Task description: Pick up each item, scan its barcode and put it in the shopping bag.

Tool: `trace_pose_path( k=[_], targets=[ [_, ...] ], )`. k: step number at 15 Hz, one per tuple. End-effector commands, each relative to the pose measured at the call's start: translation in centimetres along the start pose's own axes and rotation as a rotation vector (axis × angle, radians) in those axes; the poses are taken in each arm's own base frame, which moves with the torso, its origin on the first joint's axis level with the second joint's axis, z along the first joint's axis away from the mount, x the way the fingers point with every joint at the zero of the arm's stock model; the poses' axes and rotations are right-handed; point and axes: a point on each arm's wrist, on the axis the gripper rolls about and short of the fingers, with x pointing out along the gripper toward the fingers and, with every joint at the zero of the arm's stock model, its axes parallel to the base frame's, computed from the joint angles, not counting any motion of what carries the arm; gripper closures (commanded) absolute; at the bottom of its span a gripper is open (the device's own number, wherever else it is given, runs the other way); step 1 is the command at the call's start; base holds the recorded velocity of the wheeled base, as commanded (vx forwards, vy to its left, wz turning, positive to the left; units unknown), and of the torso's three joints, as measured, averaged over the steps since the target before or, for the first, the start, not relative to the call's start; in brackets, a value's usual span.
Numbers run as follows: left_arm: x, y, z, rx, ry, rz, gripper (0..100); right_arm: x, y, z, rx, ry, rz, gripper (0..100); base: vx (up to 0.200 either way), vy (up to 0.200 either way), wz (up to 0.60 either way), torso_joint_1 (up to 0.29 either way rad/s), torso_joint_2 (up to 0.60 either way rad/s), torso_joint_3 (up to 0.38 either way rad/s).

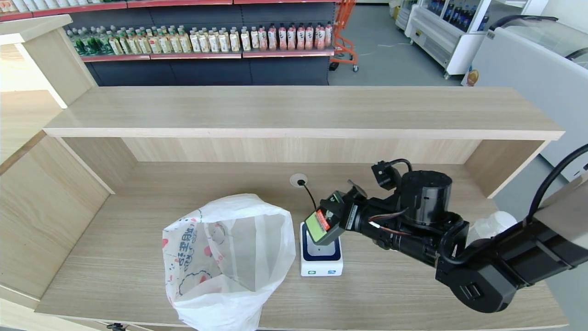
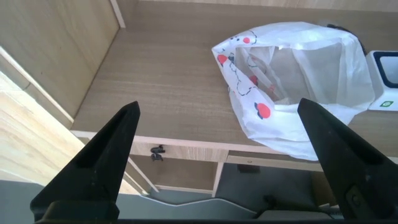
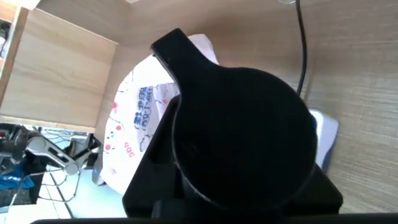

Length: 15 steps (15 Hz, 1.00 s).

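Note:
My right gripper (image 1: 339,212) is shut on a dark round item (image 1: 323,225) with a green and red label, held tilted just above the white barcode scanner (image 1: 321,264). In the right wrist view this black item (image 3: 242,137) hides the fingers. The white shopping bag (image 1: 229,257) with a red and blue print stands open to the left of the scanner, close beside it. In the left wrist view my left gripper (image 2: 219,107) hangs open and empty off the counter's front edge, near the bag (image 2: 298,81).
A black cable (image 1: 308,193) runs from the scanner to a grommet (image 1: 298,179) at the back of the wooden counter (image 1: 115,257). A raised ledge (image 1: 303,115) and side walls enclose the counter. Something white (image 1: 494,225) lies behind my right arm.

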Motion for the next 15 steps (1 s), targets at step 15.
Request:
trace_pose_path(
  k=[15],
  targets=[
    [0.0, 0.0, 0.0, 0.000, -0.001, 0.002, 0, 4.9, -2.7, -3.7, -0.127, 0.071, -0.059, 100, 0.000, 0.000, 0.00, 0.000, 0.00, 0.000]
  ],
)
